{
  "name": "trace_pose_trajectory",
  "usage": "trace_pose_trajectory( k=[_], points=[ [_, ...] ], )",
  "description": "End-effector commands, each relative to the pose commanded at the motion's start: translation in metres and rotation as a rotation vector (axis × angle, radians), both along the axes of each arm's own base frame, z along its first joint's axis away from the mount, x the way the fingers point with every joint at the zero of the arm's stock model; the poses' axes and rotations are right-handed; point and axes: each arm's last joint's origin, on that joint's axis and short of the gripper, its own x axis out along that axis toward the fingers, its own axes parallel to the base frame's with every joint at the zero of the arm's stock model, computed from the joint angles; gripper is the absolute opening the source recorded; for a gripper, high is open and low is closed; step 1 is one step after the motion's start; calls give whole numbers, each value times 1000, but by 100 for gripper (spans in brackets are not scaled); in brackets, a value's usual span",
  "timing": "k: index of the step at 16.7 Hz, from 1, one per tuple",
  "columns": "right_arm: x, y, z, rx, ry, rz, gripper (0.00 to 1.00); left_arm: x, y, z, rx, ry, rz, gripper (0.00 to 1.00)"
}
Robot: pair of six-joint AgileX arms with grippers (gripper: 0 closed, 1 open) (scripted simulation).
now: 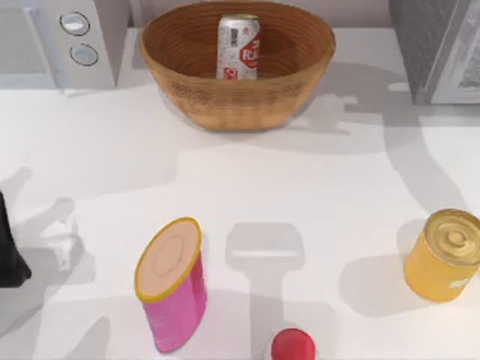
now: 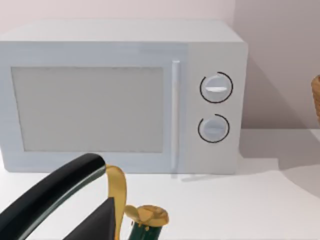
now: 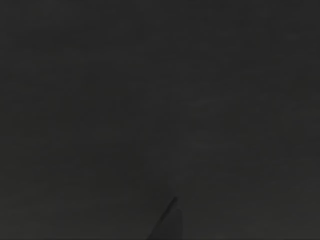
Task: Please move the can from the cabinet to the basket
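Observation:
The can (image 1: 238,46), slim and silver with a red-and-white label, stands upright inside the basket (image 1: 232,101), a wide light-brown wicker bowl at the back middle of the table. No gripper is near either of them. My left arm (image 1: 9,247) sits parked at the table's left edge as a dark shape. In the left wrist view, black parts of my left gripper (image 2: 117,210) show in front of the microwave, and the basket's edge (image 2: 316,97) shows at the side. The right wrist view is dark.
A white microwave (image 1: 60,41) stands at the back left, and the grey cabinet (image 1: 439,49) at the back right. A pink yellow-rimmed canister (image 1: 172,285) is at the front left of centre. A gold tin (image 1: 446,255) is at the right and a red round object (image 1: 292,346) at the front edge.

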Motion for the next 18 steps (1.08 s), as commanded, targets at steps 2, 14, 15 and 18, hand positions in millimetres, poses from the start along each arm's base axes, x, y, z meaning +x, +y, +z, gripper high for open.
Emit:
trace_pose_trajectory(
  k=[2, 14, 15, 18],
  points=[
    [-6, -10, 7, -4, -21, -43, 100, 0, 0, 0, 0, 0, 0, 100],
    [34, -12, 7, -2, -29, -38, 100, 0, 0, 0, 0, 0, 0, 100],
    [31, -14, 6, -1, -31, -37, 100, 0, 0, 0, 0, 0, 0, 100],
    [13, -26, -4, 0, -38, -34, 100, 0, 0, 0, 0, 0, 0, 100]
  ],
)
